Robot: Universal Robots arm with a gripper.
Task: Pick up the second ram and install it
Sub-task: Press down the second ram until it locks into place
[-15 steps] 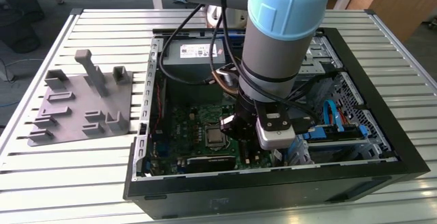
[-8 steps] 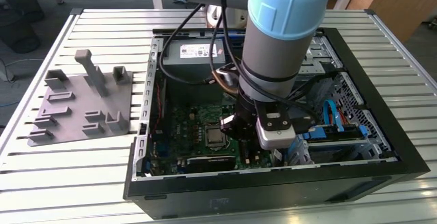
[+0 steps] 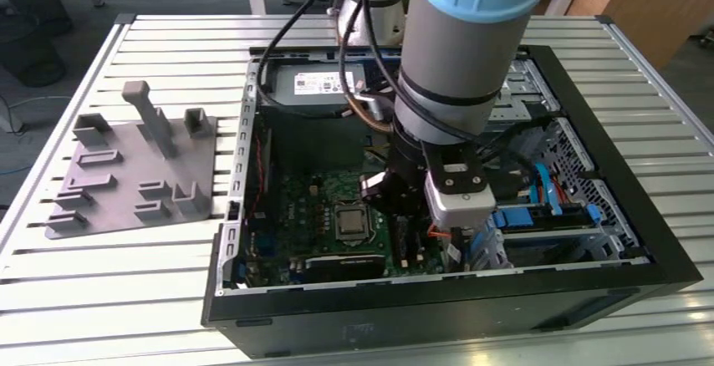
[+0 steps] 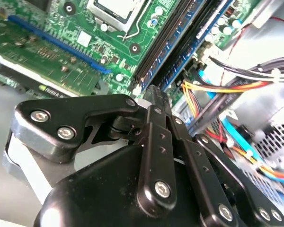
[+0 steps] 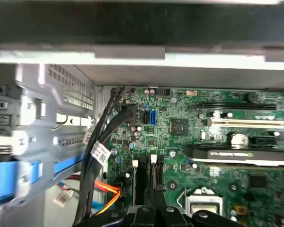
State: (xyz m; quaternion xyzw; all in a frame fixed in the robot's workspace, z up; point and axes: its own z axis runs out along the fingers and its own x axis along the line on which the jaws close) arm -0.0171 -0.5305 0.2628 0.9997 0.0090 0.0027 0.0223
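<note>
My gripper (image 3: 402,224) reaches down into the open computer case (image 3: 624,282), over the green motherboard (image 3: 307,203). In the second wrist view its black fingers (image 4: 154,123) lie pressed together, so the gripper (image 4: 154,93) is shut, with its tip at the near end of the long black and blue memory slots (image 4: 180,40). The first wrist view places the gripper (image 5: 155,204) just short of two dark slots (image 5: 149,175) with white latches. Thin dark strips sit in those slots. I cannot tell whether one of them is the second ram. No stick shows between the fingers.
The processor socket (image 3: 351,224) sits at the exterior view's left of the gripper. Orange, yellow and black cables (image 4: 217,87) and a blue drive cage (image 3: 547,216) crowd the other side. A grey holder plate (image 3: 134,170) lies on the slatted table beside the case.
</note>
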